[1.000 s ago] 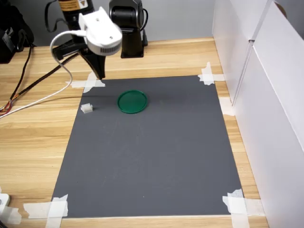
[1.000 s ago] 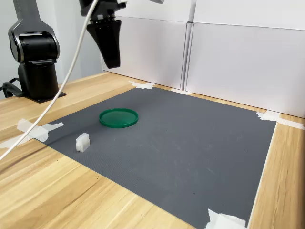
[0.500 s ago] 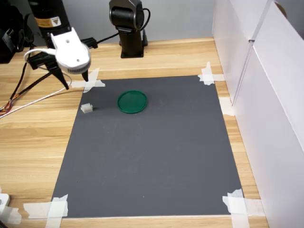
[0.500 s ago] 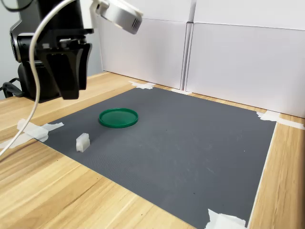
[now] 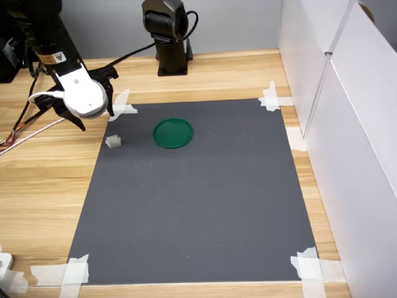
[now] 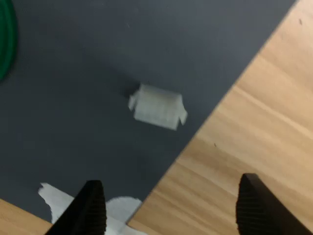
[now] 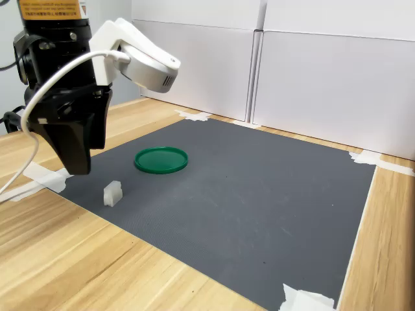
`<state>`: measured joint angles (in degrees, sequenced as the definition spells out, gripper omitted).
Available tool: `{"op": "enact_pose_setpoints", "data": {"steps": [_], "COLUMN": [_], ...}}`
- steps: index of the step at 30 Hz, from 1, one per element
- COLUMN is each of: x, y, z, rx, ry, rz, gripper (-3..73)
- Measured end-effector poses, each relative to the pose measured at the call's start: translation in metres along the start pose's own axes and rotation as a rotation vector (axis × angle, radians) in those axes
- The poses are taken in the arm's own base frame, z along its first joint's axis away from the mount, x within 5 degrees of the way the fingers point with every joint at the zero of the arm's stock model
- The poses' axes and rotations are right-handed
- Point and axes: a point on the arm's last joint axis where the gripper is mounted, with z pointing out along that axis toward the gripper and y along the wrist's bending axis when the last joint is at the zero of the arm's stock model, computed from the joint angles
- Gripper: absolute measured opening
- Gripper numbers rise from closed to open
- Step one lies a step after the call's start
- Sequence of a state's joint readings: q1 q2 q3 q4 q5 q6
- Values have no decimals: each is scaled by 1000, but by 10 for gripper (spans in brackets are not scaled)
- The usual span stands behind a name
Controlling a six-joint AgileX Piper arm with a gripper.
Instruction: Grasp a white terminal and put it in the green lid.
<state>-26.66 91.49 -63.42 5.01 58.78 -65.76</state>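
The white terminal (image 5: 113, 141) (image 7: 113, 193) lies on the grey mat (image 5: 198, 198) near its edge, at the first exterior view's left. In the wrist view the white terminal (image 6: 157, 106) lies flat, close to the mat's border with the wood. The green lid (image 5: 173, 133) (image 7: 161, 159) rests flat on the mat a short way from it; only its rim (image 6: 5, 44) shows in the wrist view. My gripper (image 5: 97, 122) (image 6: 173, 210) (image 7: 78, 170) hovers open above the mat's edge beside the terminal, with nothing between its fingers (image 6: 90, 208).
White tape strips (image 5: 121, 107) hold the mat's corners. The black arm base (image 5: 166, 37) stands at the back. White panels (image 5: 347, 124) wall off the first exterior view's right. Cables (image 5: 25, 133) trail over the wooden table at the first exterior view's left.
The arm has swung from over the taped back corner toward the first exterior view's left and come lower, ending close to the terminal. Terminal and lid have not moved.
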Motion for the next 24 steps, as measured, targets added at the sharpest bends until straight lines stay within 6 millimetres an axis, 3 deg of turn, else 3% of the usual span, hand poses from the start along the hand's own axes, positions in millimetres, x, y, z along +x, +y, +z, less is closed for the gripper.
{"op": "enact_pose_setpoints", "data": {"steps": [6, 11, 24], "x": [-5, -17, -21], "y": [2, 7, -2], "z": [0, 14, 34], "rx": [-15, -31, -13], "ry": [-27, 39, 54], "rz": [-37, -81, -84], "gripper": [657, 657, 657]}}
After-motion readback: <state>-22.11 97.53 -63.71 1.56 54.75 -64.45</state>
